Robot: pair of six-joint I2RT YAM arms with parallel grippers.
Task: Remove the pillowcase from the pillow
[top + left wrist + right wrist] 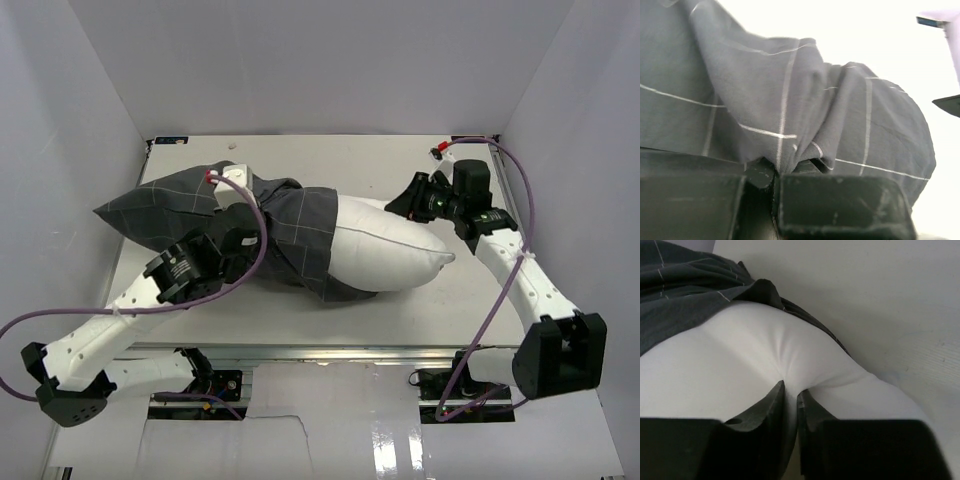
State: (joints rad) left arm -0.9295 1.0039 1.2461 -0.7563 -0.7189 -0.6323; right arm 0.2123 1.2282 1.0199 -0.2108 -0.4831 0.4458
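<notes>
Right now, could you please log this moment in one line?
left gripper: shut on dark grid-lined fabric pillowcase | right gripper: shut on plump white pillow | pillow partly exposed

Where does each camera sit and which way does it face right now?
Top external: above and behind the bases, looking down on the table; left arm and right arm show.
Left wrist: on the left arm, facing the pillowcase; left pincer pinches a fold.
Right wrist: on the right arm, facing the pillow; right pincer pinches its white fabric.
Shared: both wrist views show the pillowcase.
</notes>
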